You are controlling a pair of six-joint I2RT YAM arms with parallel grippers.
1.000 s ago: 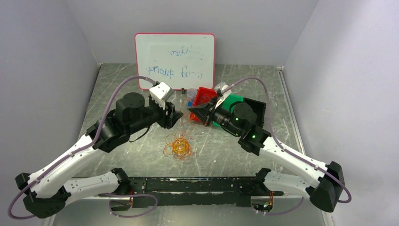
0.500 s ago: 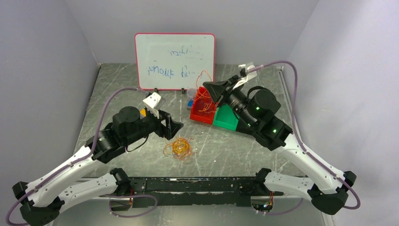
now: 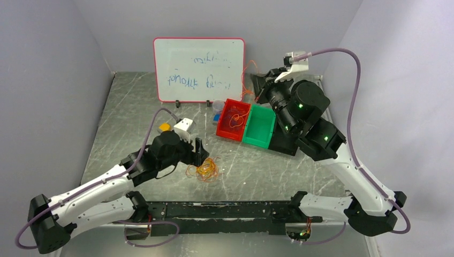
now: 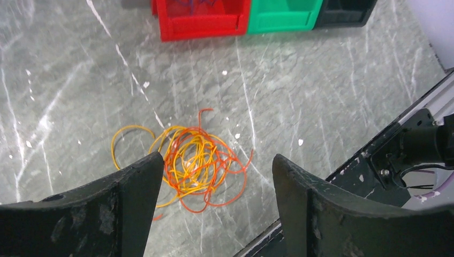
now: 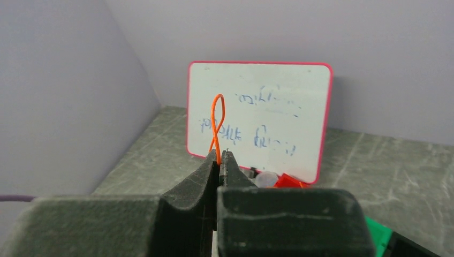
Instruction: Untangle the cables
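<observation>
Orange and yellow cables (image 4: pixel 195 166) lie loosely looped; at their 11 o'clock my left gripper (image 4: pixel 217 160) gapes, while my right gripper (image 5: pixel 220 155) pinches one orange strand (image 5: pixel 217 120).

Open table (image 3: pixel 134 101) surrounds the cables (image 3: pixel 204 169); the red bin (image 3: pixel 230 135) and green bin (image 3: pixel 257 141) stand well behind them.

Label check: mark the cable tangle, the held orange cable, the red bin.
cable tangle (image 4: pixel 195 166): left wrist view, middle of the loops.
orange cable (image 5: pixel 218 96): right wrist view, top of its loop.
red bin (image 4: pixel 201 25): left wrist view, front wall.
</observation>
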